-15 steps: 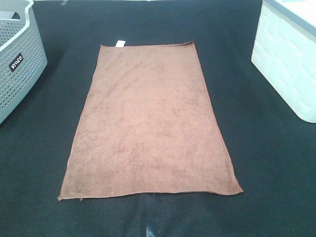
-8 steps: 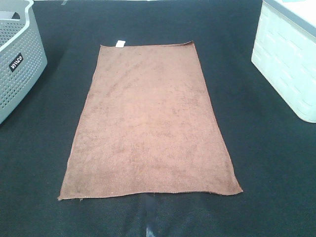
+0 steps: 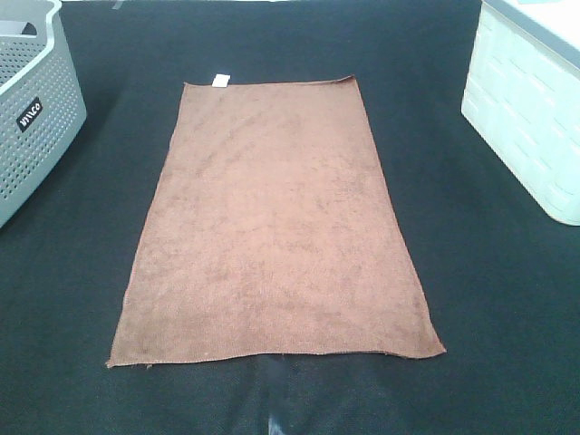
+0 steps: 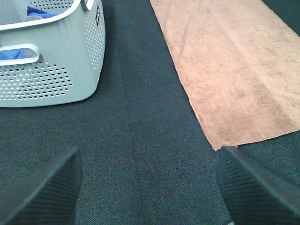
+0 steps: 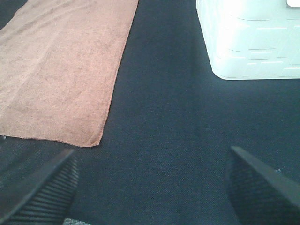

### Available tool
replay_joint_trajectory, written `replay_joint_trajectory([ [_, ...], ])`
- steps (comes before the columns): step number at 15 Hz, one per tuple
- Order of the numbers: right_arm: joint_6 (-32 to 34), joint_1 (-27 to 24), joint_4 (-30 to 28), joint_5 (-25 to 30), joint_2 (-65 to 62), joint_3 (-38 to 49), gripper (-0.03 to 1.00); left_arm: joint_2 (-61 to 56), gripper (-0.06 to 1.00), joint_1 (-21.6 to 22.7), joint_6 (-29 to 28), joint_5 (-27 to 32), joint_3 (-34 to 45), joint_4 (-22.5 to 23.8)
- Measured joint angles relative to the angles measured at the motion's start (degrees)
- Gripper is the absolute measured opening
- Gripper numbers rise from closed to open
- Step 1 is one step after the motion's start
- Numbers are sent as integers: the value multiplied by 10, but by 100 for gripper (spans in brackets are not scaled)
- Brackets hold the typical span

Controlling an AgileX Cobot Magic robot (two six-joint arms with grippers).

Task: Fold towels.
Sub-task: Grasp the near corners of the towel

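Observation:
One rust-brown towel lies spread flat on the dark table, its long axis running away from me and a small white tag at its far short edge. Neither arm shows in the exterior high view. The left wrist view shows the towel's near left corner, with my left gripper open over bare table beside it, nothing between its black fingers. My right gripper is open too, above bare table off the towel's near right corner.
A grey perforated basket stands at the far left; in the left wrist view the basket holds something blue. A white bin stands at the far right, also visible as the white bin in the right wrist view.

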Motion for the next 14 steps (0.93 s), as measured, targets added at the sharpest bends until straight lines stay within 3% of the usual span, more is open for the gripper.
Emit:
replay_joint_trajectory([
  [14,0,0,0,0,0,0,80,0,76,0,0,0,0,0],
])
